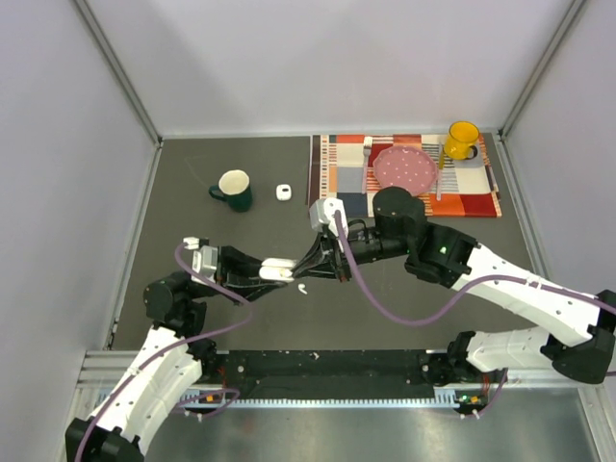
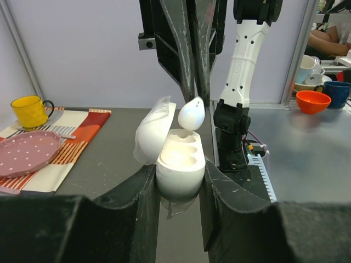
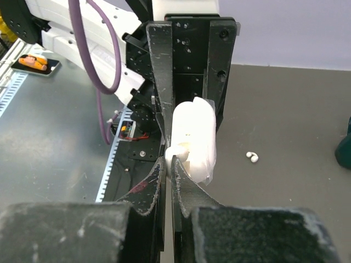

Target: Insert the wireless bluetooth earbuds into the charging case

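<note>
L gripper [image 2: 180,174] is clamped on the charging case [image 2: 181,161] around its lower body. The lid is flipped back toward 10 o'clock in the L wrist view, and both wells are showing & look empty. R gripper [image 3: 169,160] is pinched shut on one earbud [image 2: 192,113] and comes in from 12 o'clock in that view. The bud hangs just above the case's far rim, over the well on the 3 o'clock side. Can't tell if it's touching the rim.

In the top view the case & both grippers meet a bit toward 7 o'clock of table centre. A second earbud [image 1: 302,288] lies loose on the table [image 1: 192,308], just beside the case at its 5 o'clock. A small white item [image 1: 284,192] sits well apart at the case's 12 o'clock, w/ a green mug [image 1: 234,190] at that item's 9 o'clock.

My read: I'm mid-insertion on bud no. 1, so not far along, since nothing is seated yet. Next move calls for a short, slow drop w/ the bud lined up on the well, keeping L dead steady. R should only let go once the bud is seated. If it's off-axis it'll likely catch the rim & skid, so I'd nudge toward 6 o'clock first. After that, go for the loose bud.
</note>
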### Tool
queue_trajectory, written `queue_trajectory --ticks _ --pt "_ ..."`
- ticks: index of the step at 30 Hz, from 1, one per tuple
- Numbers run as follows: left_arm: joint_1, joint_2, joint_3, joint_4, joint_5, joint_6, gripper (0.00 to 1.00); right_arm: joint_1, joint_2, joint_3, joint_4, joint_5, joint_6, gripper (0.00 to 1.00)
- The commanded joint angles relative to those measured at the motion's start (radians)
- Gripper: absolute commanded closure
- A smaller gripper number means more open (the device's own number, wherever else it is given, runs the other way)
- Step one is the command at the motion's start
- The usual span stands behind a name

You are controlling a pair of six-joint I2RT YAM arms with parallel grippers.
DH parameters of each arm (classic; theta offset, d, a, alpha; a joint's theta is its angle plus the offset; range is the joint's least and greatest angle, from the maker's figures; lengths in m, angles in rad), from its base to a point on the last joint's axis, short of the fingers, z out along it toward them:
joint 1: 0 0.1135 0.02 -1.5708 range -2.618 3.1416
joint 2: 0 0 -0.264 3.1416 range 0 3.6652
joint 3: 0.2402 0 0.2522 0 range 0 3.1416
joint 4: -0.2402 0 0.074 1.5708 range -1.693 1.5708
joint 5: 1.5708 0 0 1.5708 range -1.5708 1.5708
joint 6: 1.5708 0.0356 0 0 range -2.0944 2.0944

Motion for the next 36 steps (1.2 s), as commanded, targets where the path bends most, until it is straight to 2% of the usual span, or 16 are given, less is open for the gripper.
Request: queue_trajectory --ticks 1,11,16,18,20,25,31,36 --pt "-0.01 -0.011 0.031 0.02 -0.024 0.016 1.0 0.02 0.022 0.056 0.011 0.029 -0.027 1.0" --pt "-0.015 -0.014 0.026 0.026 -0.05 0.029 1.0 0.025 0.045 0.053 -0.024 0.052 -0.032 1.0" --pt "-0.016 -0.015 0.022 0.039 -0.062 0.032 1.0 0.03 0.059 0.05 -0.069 0.112 -0.046 1.0" --pt "-0.016 -0.015 0.02 0.039 -0.065 0.035 1.0 0.031 0.056 0.049 -0.075 0.122 -0.047 0.96" --pt "-0.016 -0.018 0.019 0.036 -0.065 0.038 1.0 0.03 0.046 0.049 -0.075 0.147 -0.047 0.87" --pt "-0.016 -0.028 0.016 0.013 -0.074 0.056 1.0 0.03 0.017 0.055 -0.064 0.196 -0.059 0.76" --pt "-0.016 -0.035 0.014 -0.015 -0.079 0.075 1.0 0.03 -0.018 0.046 -0.017 0.192 -0.05 0.71" --pt "-0.016 -0.037 0.013 -0.034 -0.081 0.089 1.0 0.03 -0.05 0.021 0.025 0.185 -0.029 0.74"
